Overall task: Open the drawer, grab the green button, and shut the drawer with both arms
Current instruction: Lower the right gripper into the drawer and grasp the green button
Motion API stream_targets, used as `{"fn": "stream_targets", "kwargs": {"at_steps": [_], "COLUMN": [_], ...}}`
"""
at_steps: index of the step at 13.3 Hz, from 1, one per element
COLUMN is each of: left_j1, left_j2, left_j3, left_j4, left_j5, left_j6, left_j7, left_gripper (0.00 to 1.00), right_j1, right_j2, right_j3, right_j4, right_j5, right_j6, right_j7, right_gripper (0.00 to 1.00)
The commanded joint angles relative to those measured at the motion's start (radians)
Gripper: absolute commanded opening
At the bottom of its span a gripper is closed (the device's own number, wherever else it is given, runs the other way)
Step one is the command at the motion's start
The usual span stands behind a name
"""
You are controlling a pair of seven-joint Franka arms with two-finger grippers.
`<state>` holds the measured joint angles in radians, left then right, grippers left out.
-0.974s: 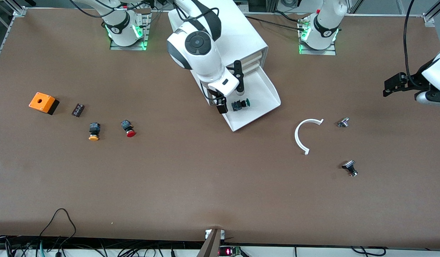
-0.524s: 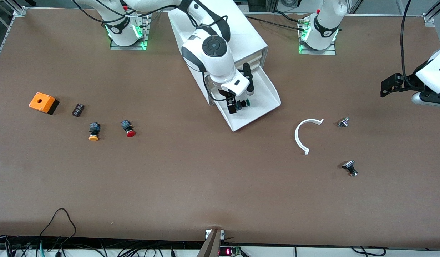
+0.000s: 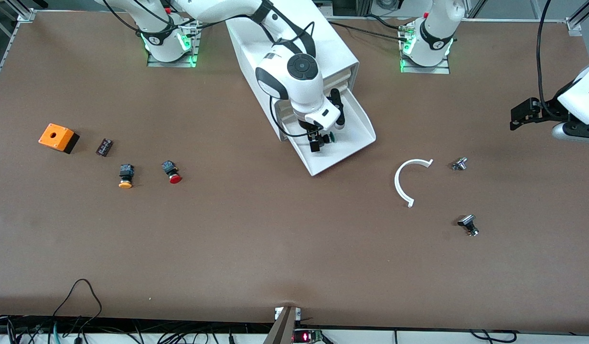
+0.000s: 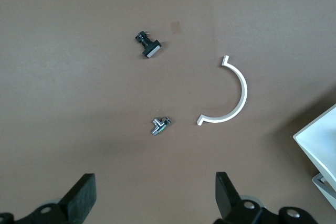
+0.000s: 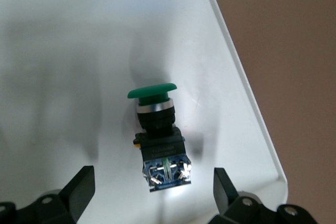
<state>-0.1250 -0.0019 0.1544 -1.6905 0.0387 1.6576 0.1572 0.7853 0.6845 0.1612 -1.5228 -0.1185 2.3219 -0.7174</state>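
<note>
The lowest drawer [image 3: 358, 126] of the white cabinet [image 3: 323, 45] is pulled out. The green-capped button [image 3: 328, 138] lies on its side on the drawer floor. My right gripper [image 3: 326, 124] is low over it and open. In the right wrist view the button [image 5: 156, 129] lies on the white drawer floor [image 5: 63, 51], and my right gripper [image 5: 152, 195] has a finger on each side of the button's terminal end, not touching it. My left gripper [image 3: 518, 117] waits open and empty over the left arm's end of the table; it shows in the left wrist view [image 4: 155, 198].
A white arc piece [image 3: 405, 181], a small metal part [image 3: 459, 164] and a black part [image 3: 467, 224] lie toward the left arm's end. An orange box [image 3: 58, 137], a small black block [image 3: 104, 146], a yellow-capped button [image 3: 125, 176] and a red-capped button [image 3: 171, 172] lie toward the right arm's end.
My right gripper has moved along the open drawer and down until its fingers straddle the green button. The left arm shifted slightly, then stayed still.
</note>
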Motion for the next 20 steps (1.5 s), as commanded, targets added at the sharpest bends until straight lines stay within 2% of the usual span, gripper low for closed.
{"fn": "stream_targets", "kwargs": {"at_steps": [1,3,4,7,13,20], "left_j1": [-0.004,-0.004,-0.005,-0.007,-0.008,-0.008], "left_j2": [0.011,0.011,0.011,0.011,0.011,0.02], "left_j3": [0.001,0.001,0.001,0.001,0.001,0.001], "left_j4": [0.028,0.028,0.028,0.029,0.034,0.043], "left_j5": [0.017,0.017,0.018,0.02,0.018,0.018], "left_j6": [-0.006,-0.006,-0.006,-0.006,-0.006,-0.007], "left_j7": [-0.012,-0.012,-0.012,-0.012,-0.012,-0.013], "left_gripper": [1.0,1.0,1.0,1.0,1.0,1.0], "right_j1": [0.029,0.046,0.048,0.063,0.06,0.06], "right_j2": [0.05,0.053,0.055,0.056,0.059,0.027], "right_j3": [-0.019,-0.034,-0.037,-0.045,-0.068,-0.069], "right_j4": [0.033,0.033,0.033,0.033,0.032,0.033], "right_j5": [-0.023,-0.023,-0.023,-0.055,-0.069,-0.07], "right_j6": [0.039,0.054,0.059,0.074,0.091,0.085], "right_j7": [0.024,0.024,0.024,0.022,0.026,0.125], "right_gripper": [1.0,0.99,0.95,0.71,0.46,0.33]}}
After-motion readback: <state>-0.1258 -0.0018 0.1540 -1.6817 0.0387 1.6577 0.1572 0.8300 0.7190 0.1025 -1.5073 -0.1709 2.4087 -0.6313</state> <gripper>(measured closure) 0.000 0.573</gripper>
